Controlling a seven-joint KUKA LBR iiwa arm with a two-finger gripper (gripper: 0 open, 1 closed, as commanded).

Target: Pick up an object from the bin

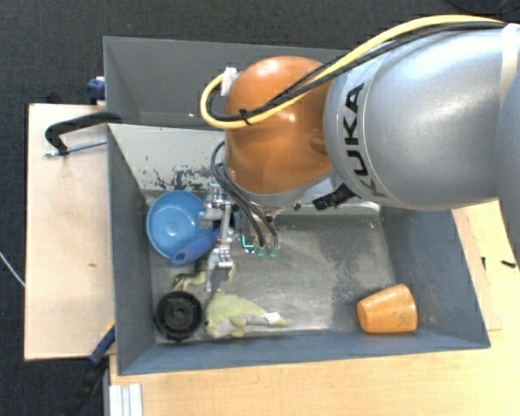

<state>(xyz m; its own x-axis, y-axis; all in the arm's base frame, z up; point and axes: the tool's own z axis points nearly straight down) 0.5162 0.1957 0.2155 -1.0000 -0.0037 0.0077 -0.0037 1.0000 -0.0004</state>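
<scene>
Your tool [220, 248] hangs just beside the blue plastic cup [173, 222] at its 3 o'clock, in the left half of the grey metal bin [128, 258]. The orange wrist cover [273, 137] hides its upper part, so you cannot tell how far it is open or whether it has hold of anything.

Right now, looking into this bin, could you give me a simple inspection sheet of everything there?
Surface: grey metal bin, scuffed floor.
Job's things: blue plastic cup, left; black round disc and pale yellow-green soft lump, near left corner; orange tapered block, right, alone.
Clutter: nothing seen.
Grippers: gripper low at left, between cup and lump.
Cables: yellow cable looped over orange wrist cover.
Surroundings: dark floor around bin.
</scene>
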